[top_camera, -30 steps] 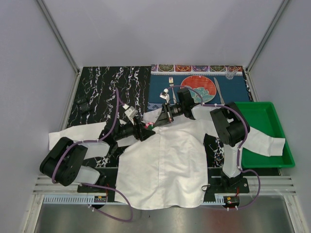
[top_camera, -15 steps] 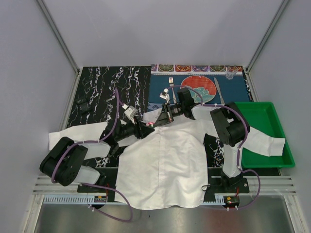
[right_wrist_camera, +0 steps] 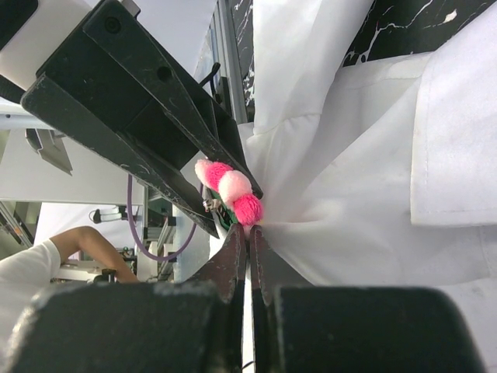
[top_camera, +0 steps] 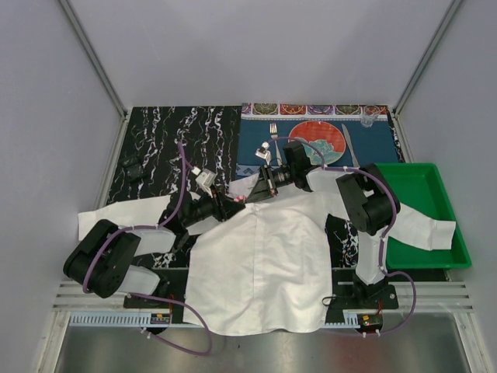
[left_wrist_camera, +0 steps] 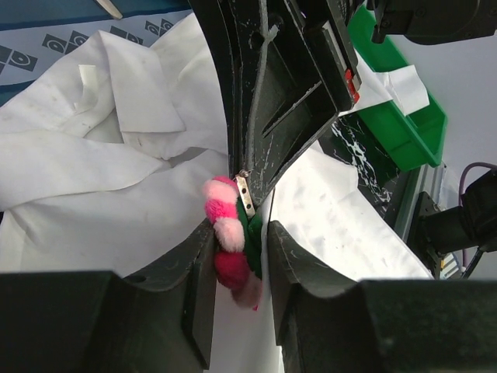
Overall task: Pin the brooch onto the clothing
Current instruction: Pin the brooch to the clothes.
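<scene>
The left jaws squeeze a fluffy pink-and-red flower brooch, at 11 o'clock on the thin, wrinkly white shirt. The right jaws, closed tight, pinch the shirt's cloth just beside it.

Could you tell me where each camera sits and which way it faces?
Top external: above and behind the arms, looking down at the table; both arm bases show at the bottom edge.
Left wrist: on the left arm, facing the right gripper; the left gripper has its fingers either side of the brooch.
Right wrist: on the right arm, facing the left gripper; its own shut fingers pinch the shirt.
Both wrist views share the brooch and shirt.
</scene>
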Robot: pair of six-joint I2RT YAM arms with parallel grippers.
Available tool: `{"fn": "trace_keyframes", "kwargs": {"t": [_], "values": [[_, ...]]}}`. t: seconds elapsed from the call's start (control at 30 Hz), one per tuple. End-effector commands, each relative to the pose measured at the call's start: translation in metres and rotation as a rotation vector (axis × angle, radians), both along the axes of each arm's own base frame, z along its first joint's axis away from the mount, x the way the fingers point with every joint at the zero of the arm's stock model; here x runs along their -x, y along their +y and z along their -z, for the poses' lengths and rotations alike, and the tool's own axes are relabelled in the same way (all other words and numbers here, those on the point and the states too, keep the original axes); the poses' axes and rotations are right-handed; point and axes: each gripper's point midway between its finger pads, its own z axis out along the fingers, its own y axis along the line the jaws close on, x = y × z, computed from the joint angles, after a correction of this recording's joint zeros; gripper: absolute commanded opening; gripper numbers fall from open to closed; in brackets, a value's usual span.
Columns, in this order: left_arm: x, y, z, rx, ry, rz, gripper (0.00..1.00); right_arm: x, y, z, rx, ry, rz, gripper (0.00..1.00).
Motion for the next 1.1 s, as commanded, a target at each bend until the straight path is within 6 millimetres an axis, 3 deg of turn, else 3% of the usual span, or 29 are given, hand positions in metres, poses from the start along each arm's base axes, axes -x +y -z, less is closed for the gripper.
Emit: {"fn": "trace_keyframes", "kwargs": {"t": [0.0,0.43,0.6,0.7,0.77,0.93,1.07], "values": [[0.000,-0.007,-0.025,0.070,-0.072,0.040,0.28,0.000,0.001,-0.026,-0.052,-0.092,-0.016,0.00],[0.006,-0.010,-0.025,0.081,-0.044,0.078,0.22,-0.002,0.004,-0.026,-0.038,-0.139,-0.032,0.00],[0.006,-0.008,-0.025,0.082,-0.044,0.064,0.00,-0.001,0.003,-0.027,-0.035,-0.150,-0.038,0.00],[0.006,-0.006,-0.022,0.077,-0.035,0.052,0.00,0.000,0.004,-0.030,-0.046,-0.144,-0.050,0.00],[0.006,-0.005,-0.022,0.075,-0.035,0.046,0.00,0.002,0.002,-0.033,-0.055,-0.144,-0.059,0.04],[0.002,0.002,-0.021,0.065,-0.043,0.025,0.00,0.002,-0.003,-0.036,-0.062,-0.140,-0.058,0.26],[0.008,0.002,-0.024,0.081,-0.054,0.056,0.00,-0.001,-0.008,-0.040,-0.079,-0.135,-0.063,0.34]]}}
